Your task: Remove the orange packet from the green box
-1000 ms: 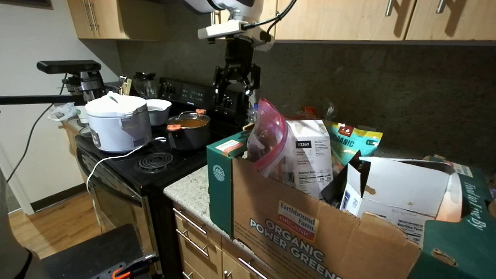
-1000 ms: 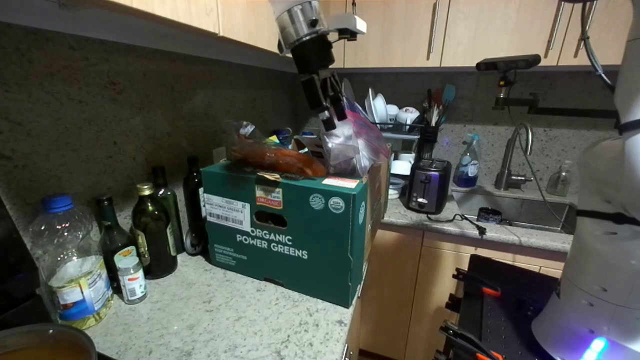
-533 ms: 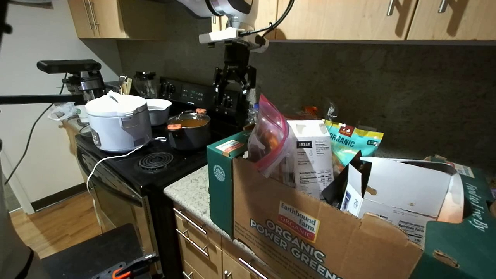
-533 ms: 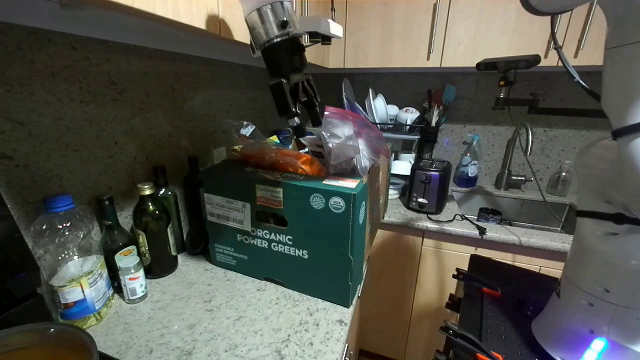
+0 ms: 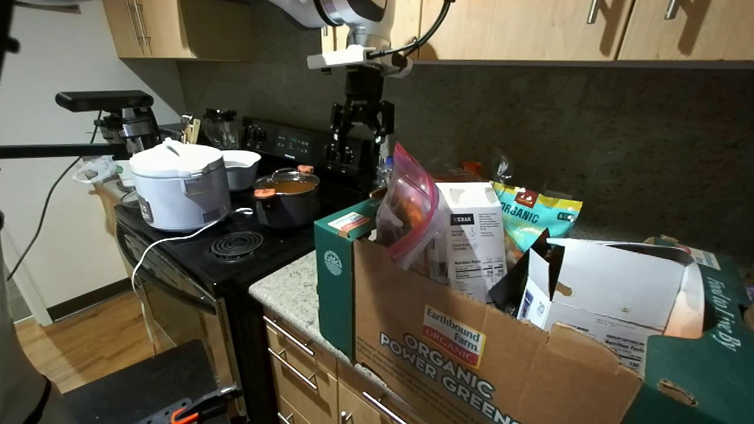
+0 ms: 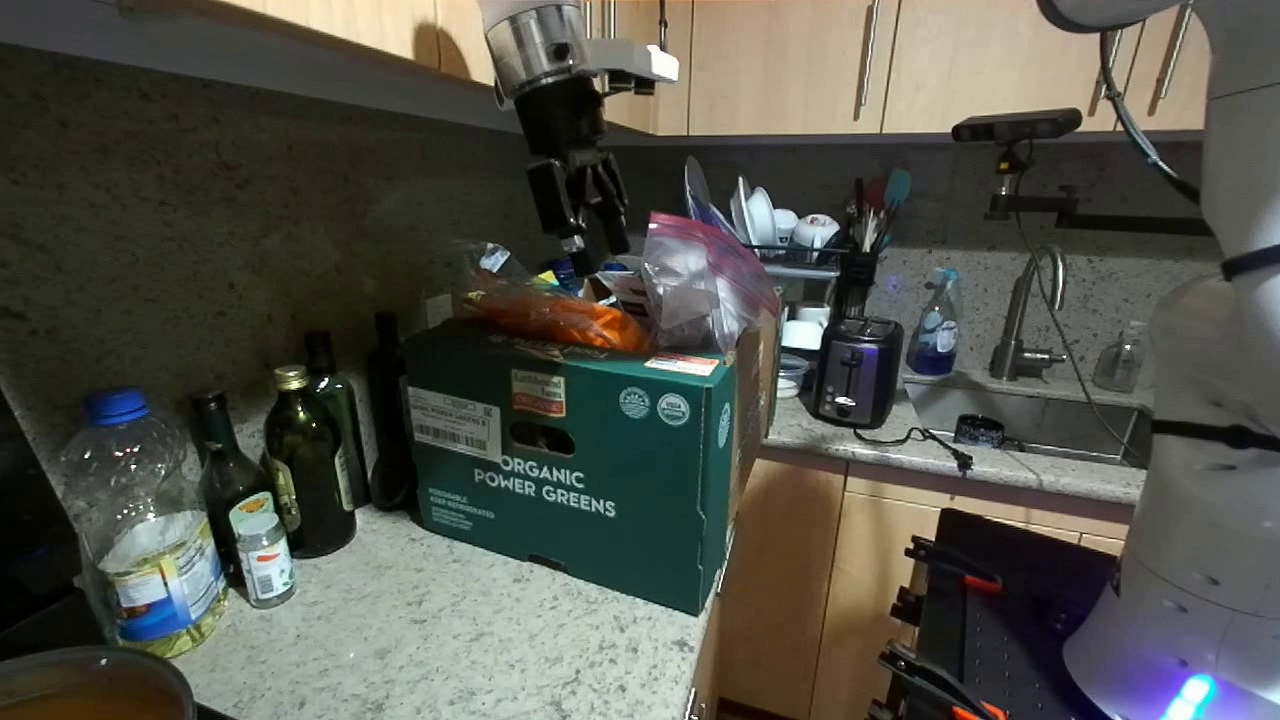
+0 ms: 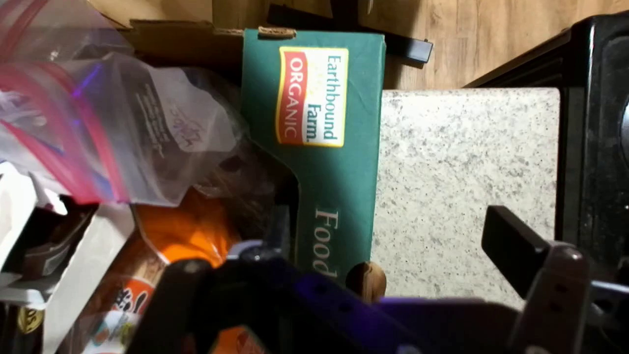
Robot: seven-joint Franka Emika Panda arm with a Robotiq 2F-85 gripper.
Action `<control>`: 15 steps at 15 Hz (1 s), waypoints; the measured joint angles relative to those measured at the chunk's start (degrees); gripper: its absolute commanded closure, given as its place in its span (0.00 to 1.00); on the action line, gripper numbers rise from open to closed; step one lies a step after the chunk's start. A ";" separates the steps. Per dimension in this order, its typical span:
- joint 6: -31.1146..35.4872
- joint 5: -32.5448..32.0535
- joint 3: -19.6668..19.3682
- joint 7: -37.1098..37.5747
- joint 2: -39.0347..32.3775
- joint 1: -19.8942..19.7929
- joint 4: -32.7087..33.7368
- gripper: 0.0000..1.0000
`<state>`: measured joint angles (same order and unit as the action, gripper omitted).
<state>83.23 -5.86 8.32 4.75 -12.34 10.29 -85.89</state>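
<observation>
The orange packet [image 6: 565, 318] is glossy and crinkly and lies at the top of the green box [image 6: 640, 520], by the rim in an exterior view. In an exterior view the green box [image 5: 336, 282] hides most of it behind the pinkish bag. My gripper [image 6: 600, 252] is open and empty above the box, apart from the packet. It also shows open in an exterior view [image 5: 356, 144]. In the wrist view my gripper [image 7: 388, 223] spans the box's green rim [image 7: 339, 172], with the left finger partly covering the orange packet [image 7: 191, 233] and the right finger over the counter.
A pinkish translucent bag [image 5: 412, 212], a white carton [image 5: 474, 235] and a teal packet [image 5: 533, 215] stand in the box. Several bottles [image 6: 305, 465] stand beside it. A pot [image 5: 288, 200] and a white cooker [image 5: 179, 188] are on the stove. Cabinets [image 5: 518, 29] hang above.
In an exterior view my gripper has moved left, away from above the pinkish bag and nearer the orange packet. The orange packet looks brighter lit. It stays in place and the gripper stays open.
</observation>
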 measured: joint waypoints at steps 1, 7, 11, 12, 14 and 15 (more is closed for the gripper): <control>1.89 0.00 -0.09 0.03 0.44 -0.07 -0.82 0.00; 16.46 0.30 -0.10 2.39 10.46 -0.05 -13.77 0.00; 27.13 0.62 0.25 2.54 15.49 -0.03 -23.10 0.00; 29.53 0.45 0.32 3.03 15.63 -0.02 -24.74 0.00; 34.96 -0.73 0.44 5.83 15.23 -0.03 -27.52 0.00; 37.31 -1.74 0.55 7.43 14.76 -0.02 -28.41 0.00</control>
<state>120.54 -7.60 8.87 12.18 2.42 10.27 -114.29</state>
